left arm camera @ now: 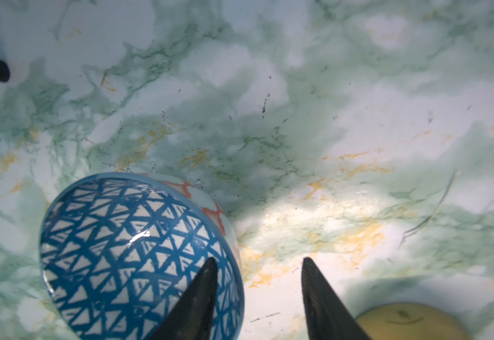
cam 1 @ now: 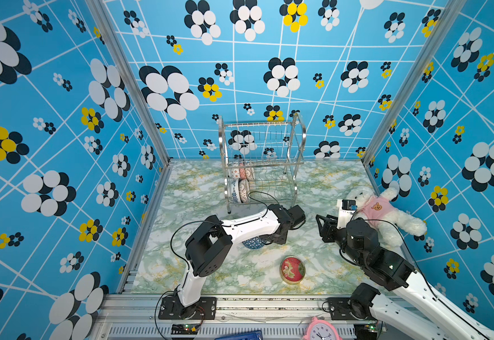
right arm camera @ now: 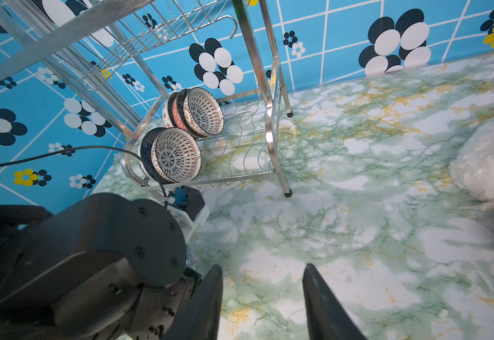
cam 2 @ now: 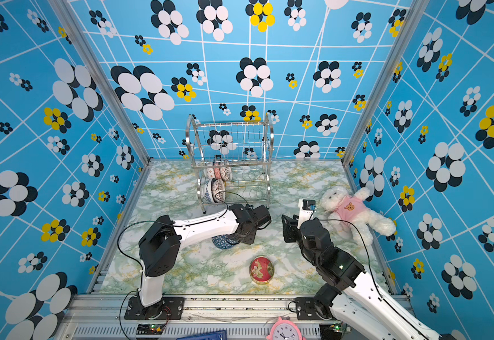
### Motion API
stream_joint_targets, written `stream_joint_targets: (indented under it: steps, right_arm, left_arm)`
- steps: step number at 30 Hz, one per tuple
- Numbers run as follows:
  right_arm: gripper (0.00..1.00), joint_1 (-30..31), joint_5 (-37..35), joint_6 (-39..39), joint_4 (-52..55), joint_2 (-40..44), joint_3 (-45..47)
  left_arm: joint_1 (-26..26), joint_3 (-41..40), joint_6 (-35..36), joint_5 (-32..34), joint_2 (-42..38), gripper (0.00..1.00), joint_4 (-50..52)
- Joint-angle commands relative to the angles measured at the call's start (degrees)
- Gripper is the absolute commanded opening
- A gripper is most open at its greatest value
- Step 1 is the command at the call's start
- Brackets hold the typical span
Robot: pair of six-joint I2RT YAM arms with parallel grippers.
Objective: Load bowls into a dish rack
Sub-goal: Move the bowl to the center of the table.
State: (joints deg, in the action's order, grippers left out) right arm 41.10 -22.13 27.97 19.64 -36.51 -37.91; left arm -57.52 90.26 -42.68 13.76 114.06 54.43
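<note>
Showing bear-face print [cam 1: 376,206] on pink shirt [cam 1: 368,212] of teddy [cam 1: 401,225].

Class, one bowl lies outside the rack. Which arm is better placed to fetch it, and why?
Probably the left. The left gripper hangs right at the blue bowl, jaws open. The right gripper, also open, sits farther off over bare table.

At the back of the marbled tabletop [cam 2: 195,270] stands the steel dish rack [cam 2: 231,141]. Patterned bowls [cam 2: 218,173] sit on edge in two clusters at the left end of its lower tier. A blue-latticed bowl [cam 2: 222,243] lies half hidden under the left arm [cam 2: 204,226] — the left tool [cam 2: 244,237] low beside it. Nearer the front lies a gold-rimmed red tin [cam 2: 262,269]; a white teddy bear [cam 2: 354,210] sprawls beside the right tool [cam 2: 284,229].
</note>
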Motion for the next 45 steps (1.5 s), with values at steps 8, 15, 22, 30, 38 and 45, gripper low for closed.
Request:
stream_joint_targets:
  steps: [8, 15, 22, 30, 38, 45]
  right_arm:
    - [0.51, -0.32, -4.48, -1.95, 0.42, 2.14, -0.32]
    - [0.59, -0.32, -4.77, -3.56, 0.22, 1.91, -0.99]
    - [0.71, -0.32, -3.14, -6.77, 1.28, 0.86, -1.26]
    - [0.98, -0.35, -2.81, -7.26, -0.63, 2.78, 1.53]
    - [0.99, -0.38, -5.07, -10.04, -4.63, 4.44, 2.83]
    - [0.99, -0.16, 2.59, -11.52, -12.27, -4.74, 2.49]
  left_arm:
    - [-0.51, 2.76, 2.66, -3.49, -6.05, 0.72, 0.96]
    - [0.52, 2.65, 4.98, -4.99, -10.34, 0.82, 0.28]
    - [2.64, 2.14, 8.69, -11.18, -13.78, 0.92, -4.06]
    - [6.37, -1.71, 15.71, -18.41, -18.97, 0.99, -7.5]
    - [12.01, -9.49, 20.24, -23.12, -30.04, 0.99, -6.23]
    - [21.21, -20.87, 20.29, -28.61, -47.12, 0.99, -6.53]
